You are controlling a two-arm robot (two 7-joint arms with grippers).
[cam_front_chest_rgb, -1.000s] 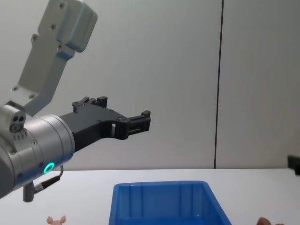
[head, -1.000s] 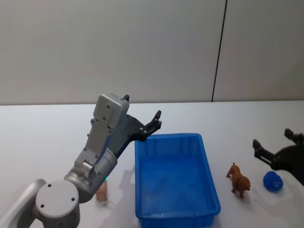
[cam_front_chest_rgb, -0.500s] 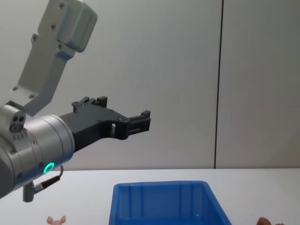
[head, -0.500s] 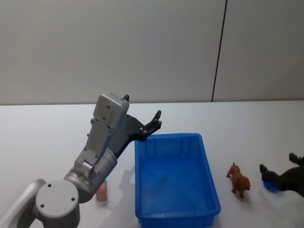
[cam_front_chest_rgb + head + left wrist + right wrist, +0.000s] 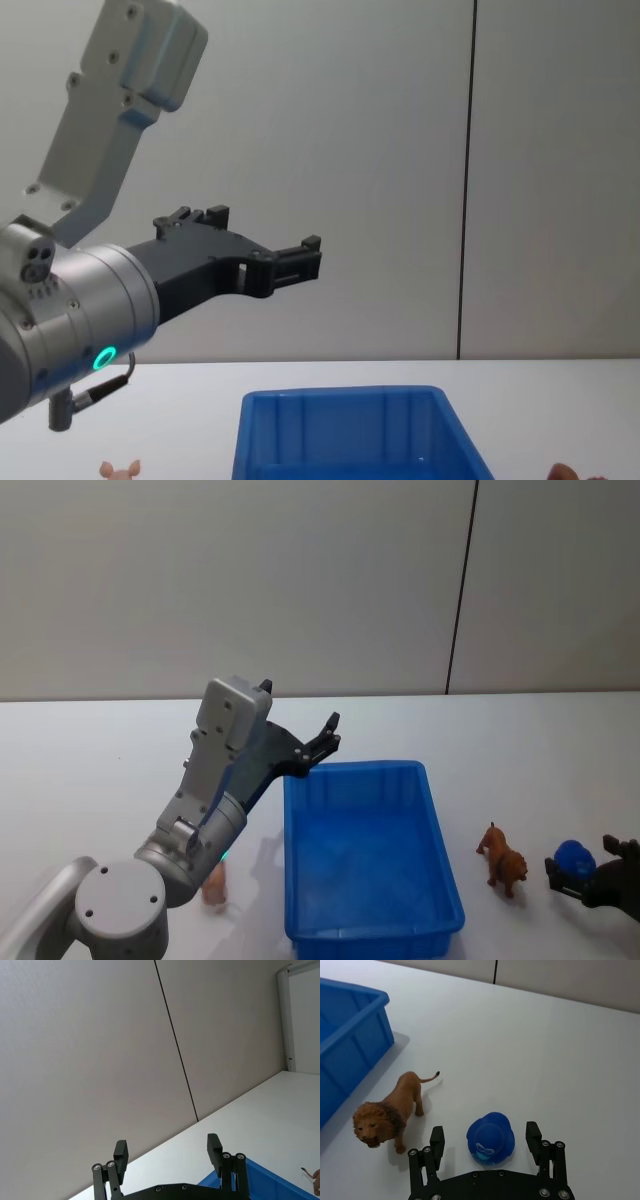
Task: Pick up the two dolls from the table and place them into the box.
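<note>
Jaws apart, the right gripper [image 5: 485, 1131] straddles the blue doll [image 5: 490, 1137] on the table [image 5: 545, 1035] right of the box [image 5: 352, 770] to clamp it; the left gripper [image 5: 167, 1143] hangs open, clear above the box's far corner

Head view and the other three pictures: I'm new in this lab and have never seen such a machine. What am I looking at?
It is a robot with two arms, each ending in a pincer. Cameras sit on its head, its chest and both wrists. On the white table stands a blue box with nothing in it. On the robot's left of it stands a small pink toy; on the right, a toy lion and a small blue toy. The left pincer hangs open in the air near the box's far left corner. The right pincer is open, with a finger on either side of the blue toy. Nothing is held.
</note>
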